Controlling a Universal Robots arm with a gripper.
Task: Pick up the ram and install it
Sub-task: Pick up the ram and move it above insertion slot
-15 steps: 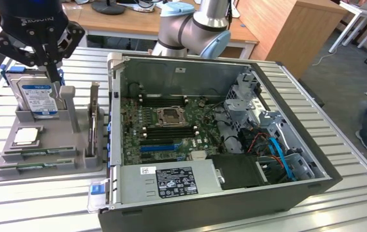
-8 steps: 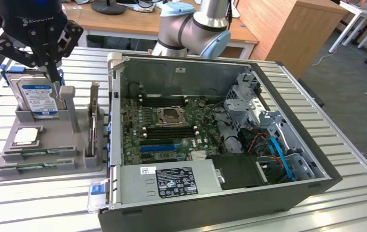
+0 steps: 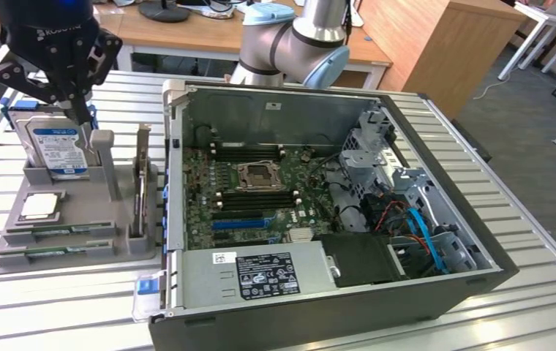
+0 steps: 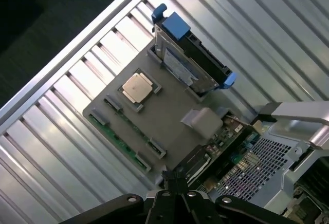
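The ram (image 3: 59, 232) is a thin green stick lying flat in a front slot of the grey holder (image 3: 112, 245) on the exterior view's left. A second green stick (image 3: 52, 253) lies in the slot in front of it. In the wrist view a ram stick (image 4: 117, 137) runs along the holder's edge. My black gripper (image 3: 84, 121) hangs high over the back of the holder, near the hard drive, well above the ram. Its fingers (image 4: 176, 179) are shut together with nothing between them.
On the holder (image 4: 169, 106) stand a hard drive (image 3: 58, 146) with blue tabs, a CPU (image 3: 41, 205) and an upright expansion card (image 3: 143, 183). The open computer case (image 3: 317, 292) lies to the exterior view's right, its motherboard (image 3: 249, 194) showing black memory slots. Everything rests on a slatted metal table (image 3: 53, 307).
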